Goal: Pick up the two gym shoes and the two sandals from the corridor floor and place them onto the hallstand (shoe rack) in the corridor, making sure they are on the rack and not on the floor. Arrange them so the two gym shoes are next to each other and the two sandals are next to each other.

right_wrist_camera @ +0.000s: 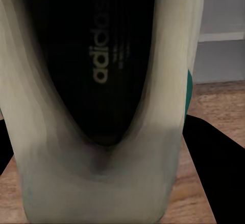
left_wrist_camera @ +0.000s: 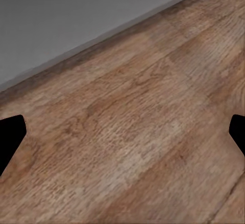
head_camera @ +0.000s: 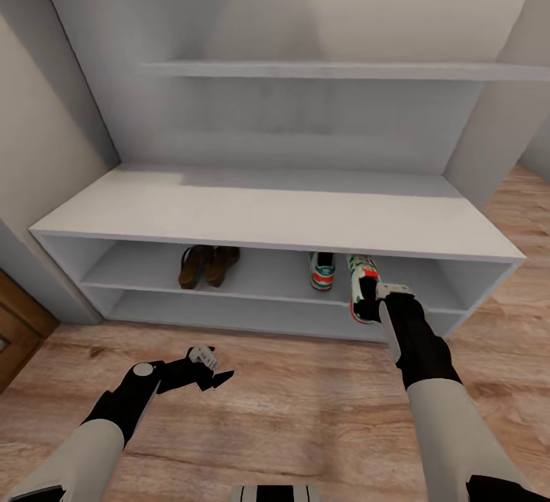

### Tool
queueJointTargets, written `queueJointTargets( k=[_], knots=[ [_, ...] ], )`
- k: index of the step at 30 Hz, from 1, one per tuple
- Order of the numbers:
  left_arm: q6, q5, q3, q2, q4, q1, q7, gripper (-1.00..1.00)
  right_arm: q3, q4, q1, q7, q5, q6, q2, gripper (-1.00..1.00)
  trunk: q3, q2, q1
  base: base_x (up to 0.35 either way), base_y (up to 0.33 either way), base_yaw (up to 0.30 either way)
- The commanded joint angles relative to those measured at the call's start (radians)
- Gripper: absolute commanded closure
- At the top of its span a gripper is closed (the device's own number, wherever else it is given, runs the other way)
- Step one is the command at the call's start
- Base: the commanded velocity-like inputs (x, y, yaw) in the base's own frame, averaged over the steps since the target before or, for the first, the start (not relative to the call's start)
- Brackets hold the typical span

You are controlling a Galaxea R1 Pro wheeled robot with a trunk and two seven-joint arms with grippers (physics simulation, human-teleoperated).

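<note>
The two sandals (head_camera: 203, 265) lie side by side on the upper shelf row of the hallstand (head_camera: 267, 215), left of centre. One gym shoe (head_camera: 321, 270) stands on the same shelf to their right. Just right of it, the second gym shoe (head_camera: 361, 288) is at the shelf's front edge, heel sticking out, with my right gripper (head_camera: 376, 297) shut on its heel. In the right wrist view its dark inside (right_wrist_camera: 102, 55) is very close, with a black finger (right_wrist_camera: 214, 157) beside it. My left gripper (head_camera: 218, 372) hangs open over the corridor floor (head_camera: 290, 403).
A single pale wall shelf runs above the hallstand's top. A brown wooden door (head_camera: 15, 330) stands at the left edge. The left wrist view shows floor planks (left_wrist_camera: 143, 132) and a grey wall or base (left_wrist_camera: 76, 14).
</note>
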Motion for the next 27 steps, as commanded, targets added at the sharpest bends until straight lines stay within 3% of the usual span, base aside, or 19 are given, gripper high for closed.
queueJointTargets(
  k=[1,7,14,27],
  knots=[
    [-0.009,-0.011,0.007,-0.001,0.0,-0.001,-0.004,-1.0,-0.002,-0.001,-0.001,0.004,0.009,0.005,0.001,1.0,-0.001,0.0,0.0,0.148,0.0,0.0],
    [-0.009,-0.012,0.006,-0.004,0.019,-0.001,-0.004,-1.0,-0.002,-0.001,0.0,0.004,0.009,0.004,0.001,1.0,-0.001,0.0,0.0,0.055,0.0,0.0],
    [-0.01,-0.015,0.007,-0.032,0.034,-0.001,-0.003,-1.0,-0.002,-0.001,-0.001,0.004,0.009,0.005,0.001,1.0,-0.001,0.0,0.0,0.167,0.021,0.0],
    [-0.01,-0.015,0.007,-0.035,0.036,-0.001,-0.003,-1.0,-0.002,-0.001,0.0,0.005,0.009,0.005,0.001,1.0,-0.001,0.0,0.0,0.124,0.036,0.0]
  ],
)
